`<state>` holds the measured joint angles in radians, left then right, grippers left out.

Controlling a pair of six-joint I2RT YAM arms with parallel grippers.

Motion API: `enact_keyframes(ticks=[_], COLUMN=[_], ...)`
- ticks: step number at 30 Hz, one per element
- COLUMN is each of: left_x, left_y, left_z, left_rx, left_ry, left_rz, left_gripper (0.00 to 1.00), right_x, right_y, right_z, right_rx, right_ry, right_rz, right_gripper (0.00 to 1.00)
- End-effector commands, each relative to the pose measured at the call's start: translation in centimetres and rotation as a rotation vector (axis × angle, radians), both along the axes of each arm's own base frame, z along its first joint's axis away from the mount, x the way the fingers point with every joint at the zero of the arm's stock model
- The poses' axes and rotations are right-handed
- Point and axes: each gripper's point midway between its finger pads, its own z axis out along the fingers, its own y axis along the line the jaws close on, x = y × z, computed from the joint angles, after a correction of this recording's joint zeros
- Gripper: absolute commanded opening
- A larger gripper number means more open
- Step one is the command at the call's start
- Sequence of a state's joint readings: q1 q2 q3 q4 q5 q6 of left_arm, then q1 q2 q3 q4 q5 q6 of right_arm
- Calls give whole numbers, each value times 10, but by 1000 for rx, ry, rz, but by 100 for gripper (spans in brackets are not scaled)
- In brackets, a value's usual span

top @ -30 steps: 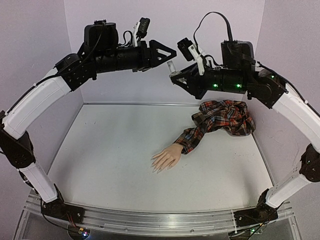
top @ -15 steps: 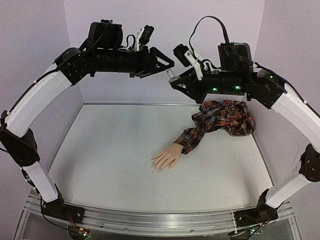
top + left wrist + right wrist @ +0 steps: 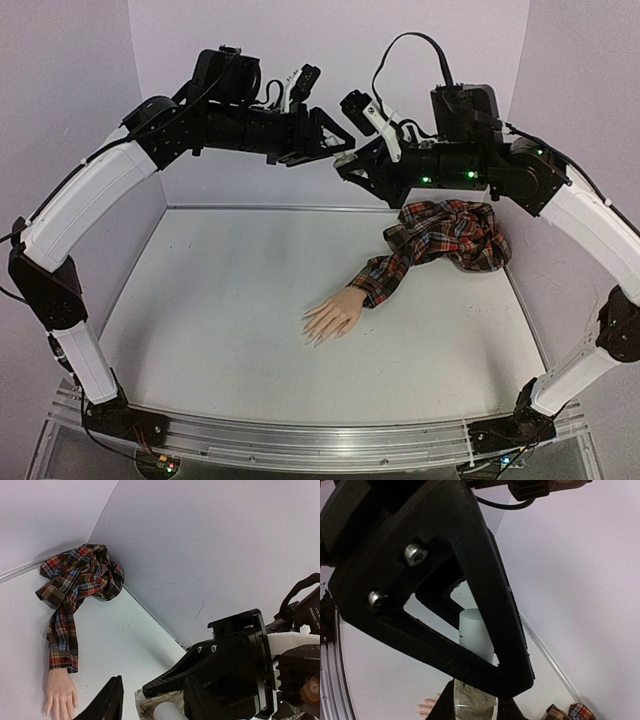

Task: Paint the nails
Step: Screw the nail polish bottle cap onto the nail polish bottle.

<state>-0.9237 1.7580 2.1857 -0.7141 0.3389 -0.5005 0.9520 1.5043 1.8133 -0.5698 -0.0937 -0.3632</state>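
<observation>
Judging progress as barely begun: found nails (image 3: 312,338) unpainted on mannequin hand (image 3: 332,318) lying mid-bench (image 3: 220,320), well below both arms; noted small clear bottle (image 3: 470,705) pinched in right claw (image 3: 350,168) aloft, left claw (image 3: 338,143) spread about its white cap (image 3: 475,632), not yet unscrewed.

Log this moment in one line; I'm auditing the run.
right gripper: shut on bottle, held in air | left gripper: open around white cap | mannequin hand: on table, apart from both grippers
</observation>
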Motion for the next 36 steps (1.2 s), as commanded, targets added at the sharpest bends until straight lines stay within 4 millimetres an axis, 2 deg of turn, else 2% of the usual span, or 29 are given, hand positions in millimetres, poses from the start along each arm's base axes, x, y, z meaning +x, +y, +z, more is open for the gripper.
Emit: enact_keyframes(ticks=[1, 5, 13, 16, 21, 27, 36], left_x=[-9, -10, -12, -12, -14, -18, -20], left_y=[10, 15, 13, 14, 15, 21, 23], left_z=[23, 27, 25, 25, 30, 38, 31], left_rx=[-41, -50, -49, -49, -66, -88, -79], left_ry=[-47, -60, -49, -50, -59, -77, -58], left_rz=[-3, 8, -6, -1, -7, -3, -5], left_gripper=[46, 47, 40, 41, 59, 63, 45], right_x=[-1, -2, -2, -1, -1, 0, 1], right_y=[0, 0, 1, 1, 1, 2, 0], right_z=[21, 22, 24, 23, 21, 18, 23], right_rx=[38, 40, 40, 35, 29, 23, 35], right_ry=[-41, -41, -42, -41, -39, -36, -37], right_rz=[-2, 0, -1, -4, -6, -11, -24], right_gripper=[0, 0, 0, 0, 0, 0, 0])
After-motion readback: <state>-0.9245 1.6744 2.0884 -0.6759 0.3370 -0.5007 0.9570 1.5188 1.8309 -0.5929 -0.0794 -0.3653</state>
